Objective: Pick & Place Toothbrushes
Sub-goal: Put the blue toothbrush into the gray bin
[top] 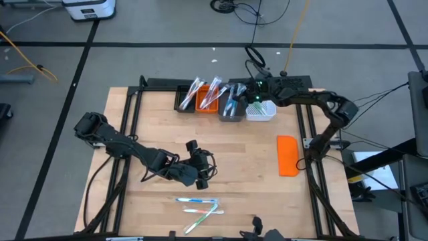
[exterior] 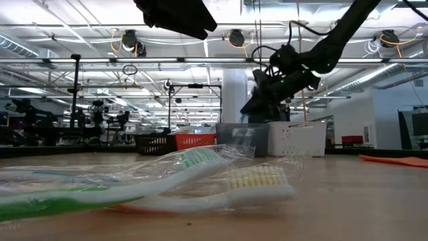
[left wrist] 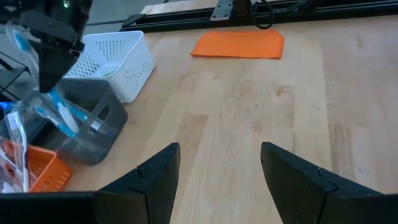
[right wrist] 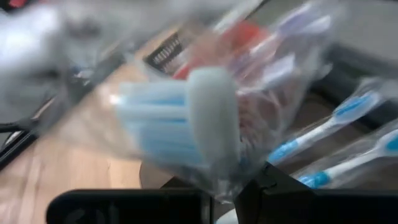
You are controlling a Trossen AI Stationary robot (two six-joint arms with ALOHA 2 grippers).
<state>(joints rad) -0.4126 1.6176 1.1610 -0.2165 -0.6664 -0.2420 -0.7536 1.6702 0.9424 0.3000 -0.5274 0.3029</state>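
Jaws: the left gripper (left wrist: 217, 180) stands open over bare wood, nothing between its fingers (left wrist: 158, 180). The right gripper (top: 242, 94) is closed on a wrapped blue toothbrush (right wrist: 180, 127), bristle head filling its wrist view.

Right arm reaches to the far edge of the table (top: 154, 127), gripper above the grey bin (left wrist: 93, 124), the blue toothbrush hanging from it into or just over that bin; cannot tell if it touches. Left arm is held well above mid-table, well apart from the bins.

Bins in a row along the far edge: black bin (top: 184, 100), orange bin (top: 207, 102), grey bin, white perforated bin (top: 262, 111). Wrapped toothbrushes (top: 196, 90) stand tilted in the black and orange bins.

Near edge: three or so wrapped toothbrushes on the table (top: 198, 205), lying flat, close together. Low view shows a green-handled one (exterior: 80, 197) and a white one (exterior: 227, 191) with pale yellow bristles.

Flat orange block (top: 287, 155) lies on the right side, clear of everything.
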